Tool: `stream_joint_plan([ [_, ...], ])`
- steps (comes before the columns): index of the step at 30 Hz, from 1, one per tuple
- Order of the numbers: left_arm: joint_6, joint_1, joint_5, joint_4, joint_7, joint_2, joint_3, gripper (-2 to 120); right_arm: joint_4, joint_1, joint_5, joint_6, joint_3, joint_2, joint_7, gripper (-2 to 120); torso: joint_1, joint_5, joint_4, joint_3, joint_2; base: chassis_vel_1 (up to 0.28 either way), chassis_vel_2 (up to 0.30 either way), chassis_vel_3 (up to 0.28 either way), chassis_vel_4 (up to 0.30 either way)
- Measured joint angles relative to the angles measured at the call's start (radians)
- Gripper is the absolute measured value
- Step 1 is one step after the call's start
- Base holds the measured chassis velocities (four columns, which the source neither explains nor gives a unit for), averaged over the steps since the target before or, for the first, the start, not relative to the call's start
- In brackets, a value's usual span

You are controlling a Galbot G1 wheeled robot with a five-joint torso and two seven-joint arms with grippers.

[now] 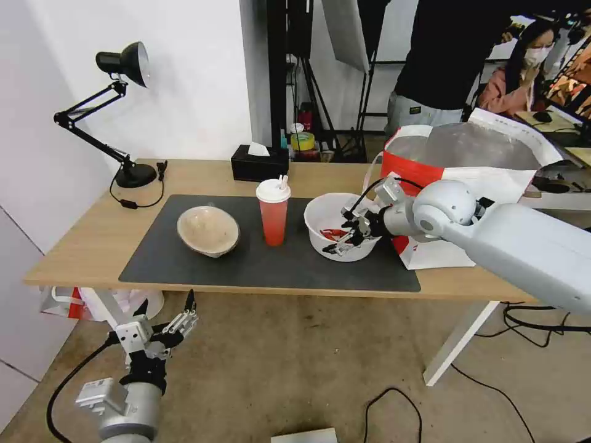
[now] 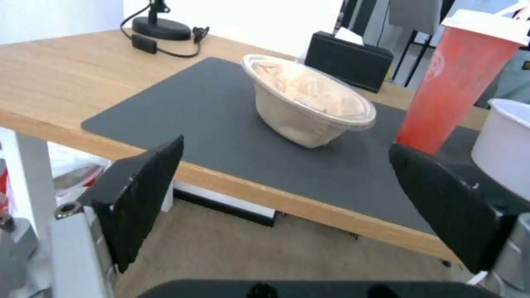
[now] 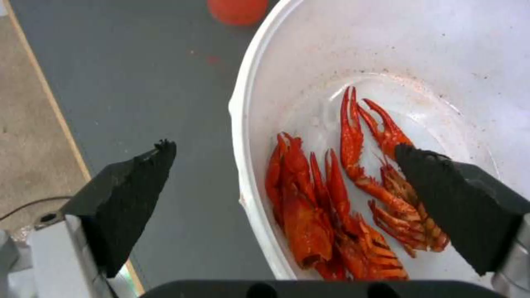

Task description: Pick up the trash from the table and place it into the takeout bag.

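The right gripper [image 1: 346, 237] is straddling the near rim of the white bowl [image 1: 324, 216] on the surface's mat [image 1: 246, 261], jaws spread wide, gripping nothing. The left gripper [image 1: 165, 320] is held open in front of the surface edge, above the height of its top.

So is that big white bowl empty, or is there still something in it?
Not empty. The white bowl holds red crayfish shells at its bottom. The right gripper has open jaws astride the bowl's rim.
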Motion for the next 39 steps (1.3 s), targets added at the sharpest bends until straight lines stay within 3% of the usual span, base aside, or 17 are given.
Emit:
stream_joint_plan([
  [5,-0.001,-0.002,-0.001,0.001,0.000,0.000,0.001,100,-0.010,-0.005,-0.006,0.000,0.000,0.003,0.000,96,0.000,0.0000,0.0000,0.000,0.000,0.000,0.000,0.000,0.000],
  [15,-0.015,-0.006,-0.003,0.005,-0.001,0.000,0.001,100,-0.030,-0.022,-0.010,0.000,0.001,0.010,-0.001,64,0.000,0.0000,0.0000,0.000,0.000,0.000,0.000,0.000,0.000],
  [18,-0.019,-0.007,-0.004,0.005,0.000,0.000,0.001,100,-0.039,-0.025,-0.010,0.000,0.001,0.017,-0.002,48,0.000,0.0000,0.0000,0.000,0.000,0.000,0.000,0.000,0.000],
  [20,-0.020,-0.008,-0.004,0.005,0.000,0.000,0.001,100,-0.041,-0.026,-0.010,0.000,0.001,0.019,-0.002,45,0.000,0.0000,0.0000,0.000,0.000,0.000,0.000,0.000,0.000],
  [24,-0.021,-0.011,-0.007,0.010,0.001,0.000,0.000,100,-0.050,-0.033,-0.011,0.000,0.001,0.026,-0.002,25,0.000,0.0000,0.0000,0.000,0.000,0.000,0.000,0.000,0.000],
  [32,-0.021,-0.021,-0.012,0.017,0.001,0.000,0.003,100,-0.058,-0.034,-0.012,0.000,0.003,0.032,0.000,0,0.000,0.0000,0.0000,0.000,0.000,0.000,0.000,0.000,0.000],
  [39,-0.020,-0.027,-0.022,0.023,-0.001,0.001,0.000,100,-0.065,-0.028,-0.009,0.000,0.002,0.038,0.000,0,0.000,0.0000,0.0000,0.000,0.000,0.000,0.000,0.000,0.000],
])
